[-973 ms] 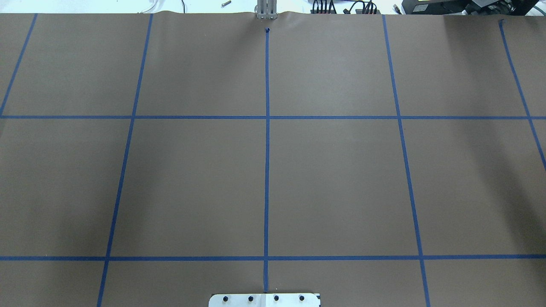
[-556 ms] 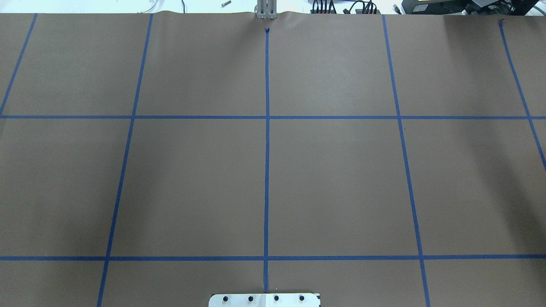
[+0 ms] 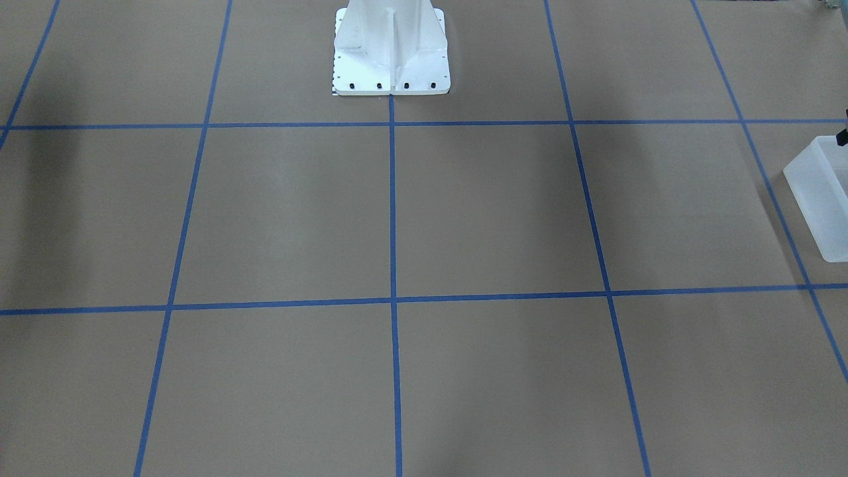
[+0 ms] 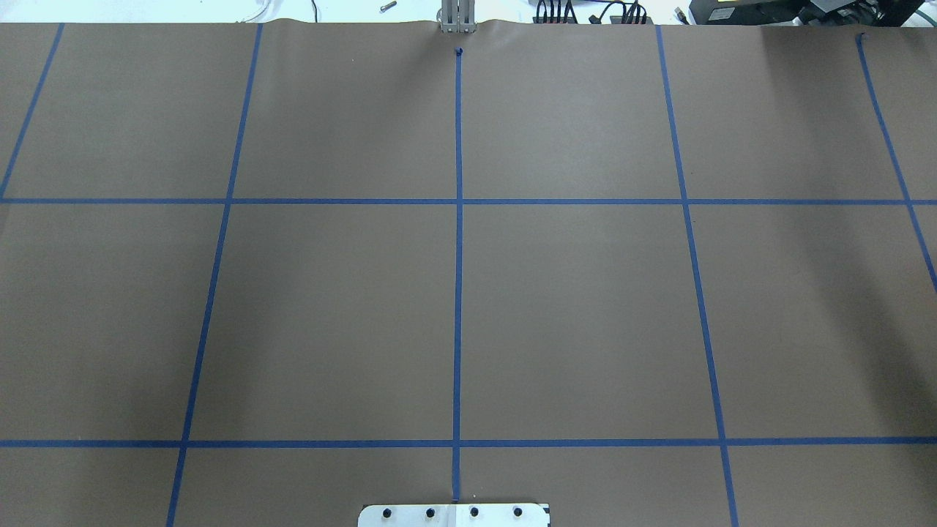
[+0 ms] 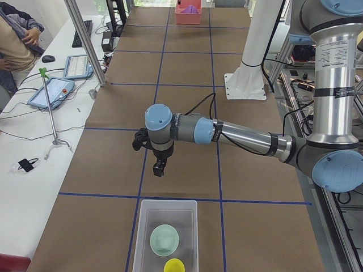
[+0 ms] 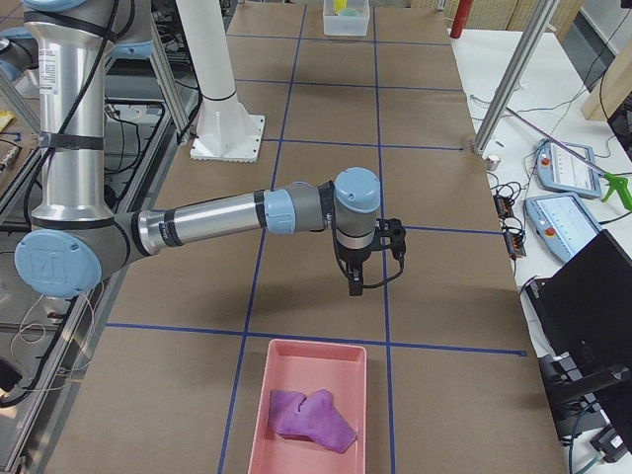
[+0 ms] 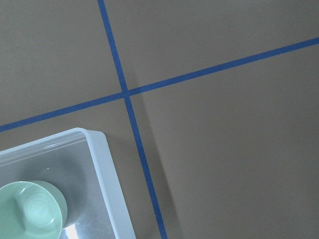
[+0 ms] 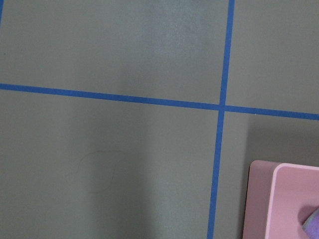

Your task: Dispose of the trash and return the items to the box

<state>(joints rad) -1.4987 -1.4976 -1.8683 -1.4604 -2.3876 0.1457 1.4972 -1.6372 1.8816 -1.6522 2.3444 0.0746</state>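
Observation:
The frosted-white box (image 5: 168, 203) stands at the table's left end, and in it lie the pale green bowl (image 5: 164, 239) and the yellow cup (image 5: 174, 265). My left gripper (image 5: 159, 168) hangs pointing down above the table, just short of the box; I cannot tell if it is open or shut. The left wrist view shows the box corner (image 7: 106, 169) and the bowl (image 7: 29, 210). My right gripper (image 6: 354, 286) hangs over the table near a pink tray (image 6: 314, 346) that holds crumpled purple trash (image 6: 311, 415); I cannot tell its state either.
The white robot base (image 3: 391, 59) stands at the table's middle edge. The box's side (image 3: 821, 199) shows at the front view's right edge. The pink tray's corner (image 8: 279, 199) shows in the right wrist view. An operator (image 5: 17, 39) and tablets are beside the table.

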